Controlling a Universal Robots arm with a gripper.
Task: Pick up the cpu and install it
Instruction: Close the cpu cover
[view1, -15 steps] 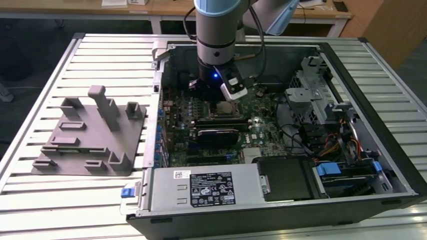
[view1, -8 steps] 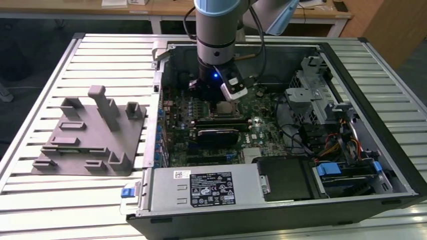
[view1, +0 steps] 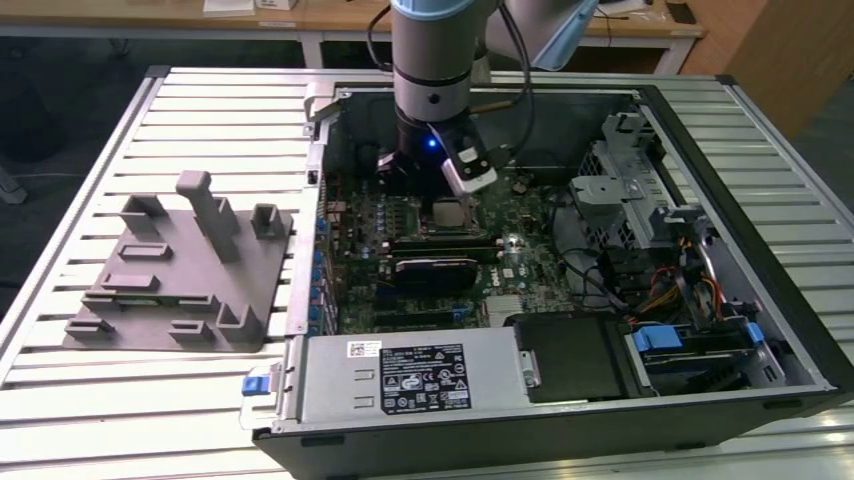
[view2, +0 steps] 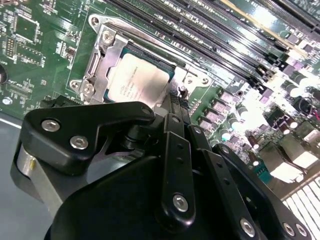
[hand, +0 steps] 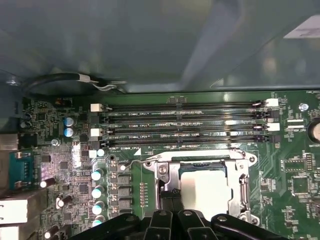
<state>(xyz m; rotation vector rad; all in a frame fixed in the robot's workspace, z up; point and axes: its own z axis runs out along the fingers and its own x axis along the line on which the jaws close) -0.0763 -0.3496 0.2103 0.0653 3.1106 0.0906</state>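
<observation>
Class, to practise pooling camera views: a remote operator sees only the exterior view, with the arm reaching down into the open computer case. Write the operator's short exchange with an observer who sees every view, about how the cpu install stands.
Operator: From the exterior view I can't judge the install. Is the chip in?
Observer: In the first wrist view the cpu lies inside the metal frame of the socket, silvery top up.
Operator: What is nearest to it?
Observer: In the second wrist view the gripper has its tip right by one edge of the cpu; I cannot tell whether they touch.
</observation>
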